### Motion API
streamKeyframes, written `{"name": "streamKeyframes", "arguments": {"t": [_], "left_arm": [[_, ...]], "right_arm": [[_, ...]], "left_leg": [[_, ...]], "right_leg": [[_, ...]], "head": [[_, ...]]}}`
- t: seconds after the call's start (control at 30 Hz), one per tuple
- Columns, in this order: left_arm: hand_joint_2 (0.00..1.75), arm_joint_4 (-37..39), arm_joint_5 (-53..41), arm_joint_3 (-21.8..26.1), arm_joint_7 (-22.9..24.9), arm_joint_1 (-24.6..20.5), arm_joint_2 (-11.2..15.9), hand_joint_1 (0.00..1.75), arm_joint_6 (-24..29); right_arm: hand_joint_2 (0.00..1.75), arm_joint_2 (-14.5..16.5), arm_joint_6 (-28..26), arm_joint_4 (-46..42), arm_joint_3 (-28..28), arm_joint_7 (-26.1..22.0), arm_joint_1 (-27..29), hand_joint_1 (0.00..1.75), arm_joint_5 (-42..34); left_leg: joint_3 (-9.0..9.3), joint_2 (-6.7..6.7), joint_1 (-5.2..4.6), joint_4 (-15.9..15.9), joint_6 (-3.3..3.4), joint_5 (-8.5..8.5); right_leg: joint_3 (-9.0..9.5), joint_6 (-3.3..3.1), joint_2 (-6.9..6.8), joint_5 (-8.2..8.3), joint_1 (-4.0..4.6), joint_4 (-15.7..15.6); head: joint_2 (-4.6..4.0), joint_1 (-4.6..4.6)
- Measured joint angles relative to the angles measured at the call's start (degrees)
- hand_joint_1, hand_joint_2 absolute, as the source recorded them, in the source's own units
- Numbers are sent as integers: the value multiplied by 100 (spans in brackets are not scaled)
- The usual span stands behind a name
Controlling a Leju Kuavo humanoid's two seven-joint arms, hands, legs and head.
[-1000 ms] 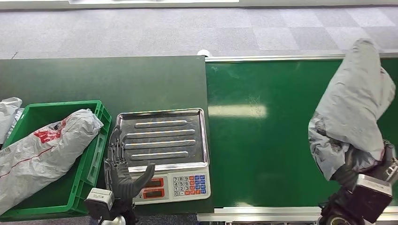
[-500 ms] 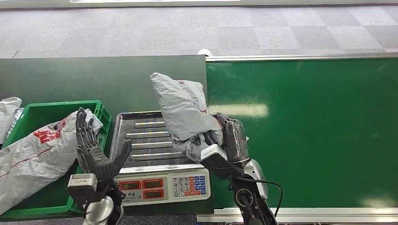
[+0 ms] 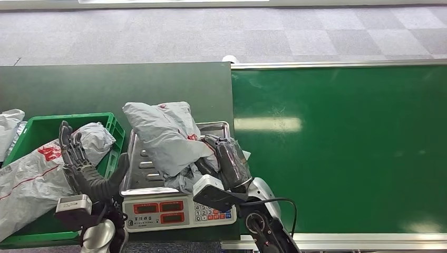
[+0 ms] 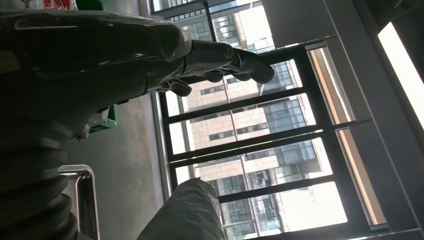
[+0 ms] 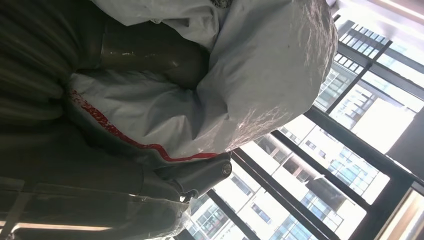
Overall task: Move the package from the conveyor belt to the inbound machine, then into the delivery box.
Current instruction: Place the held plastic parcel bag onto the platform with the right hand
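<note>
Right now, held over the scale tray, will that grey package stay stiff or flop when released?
Probably floppy: the grey package is a crumpled poly mailer, bunched where the right robot hand grips it. It likely sags onto the scale tray. The film looks glossy, so possibly slippery.

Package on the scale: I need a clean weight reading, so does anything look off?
Yes. The grey package lies askew, overhanging the scale tray at its far-left edge, and the right hand grips it.
</note>
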Motion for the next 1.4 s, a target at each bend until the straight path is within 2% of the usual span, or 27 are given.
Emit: {"name": "streamKeyframes", "arguments": {"t": [0.03, 0.07, 0.1, 0.2, 0.23, 1.07, 1.23, 1.4], "left_arm": [[175, -4, -4, 17, 5, 1, -8, 0, -5], [175, -8, -12, 33, 12, 3, -15, 0, -14], [175, -12, -24, 50, 20, 4, -22, 0, -25], [175, -19, -63, 93, 53, 6, -48, 0, -64], [175, -21, -70, 111, 66, 6, -56, 0, -79], [175, -33, -172, 317, 98, 95, -186, 0, -191], [175, -45, -188, 334, 112, 96, -207, 0, -258], [175, -45, -211, 352, 133, 121, -224, 0, -298]], "right_arm": [[175, 0, 1, 19, 23, -1, -16, 173, -5], [175, -1, 1, 40, 48, -2, -35, 169, -11], [175, -1, 1, 67, 72, -3, -57, 133, -19], [175, -2, 6, 153, 117, -4, -116, 7, -48], [175, -2, 7, 180, 121, -4, -131, 0, -57], [175, -20, 34, 278, 82, -21, -156, 0, -314], [175, -20, 389, 241, -26, -349, -132, 0, -1127], [175, -64, 542, -154, -424, -655, -28, 0, -2054]], "left_leg": [[0, -1, 0, 0, 0, 0], [0, -2, 1, 0, 0, 0], [0, -2, 1, 0, 0, 0], [-1, -4, 1, 0, 0, 0], [-1, -4, 0, 0, 0, 0], [1, -4, 0, 0, 0, 0], [1, -5, 0, 0, 0, 0], [1, -4, 0, 1, 0, 0]], "right_leg": [[0, 0, 0, 0, 0, 0], [-1, 0, 0, 0, 1, 0], [-1, 0, 0, 0, 1, 0], [-1, 0, 0, -1, 0, 0], [-1, 0, 0, -1, 0, 0], [-1, 0, 0, 0, 0, 0], [-2, 0, 0, 0, 0, 0], [-2, 0, 0, 0, -1, -1]], "head": [[0, 1], [0, 1], [0, 1], [0, 2], [0, 2], [0, 2], [0, 1], [0, 2]]}}
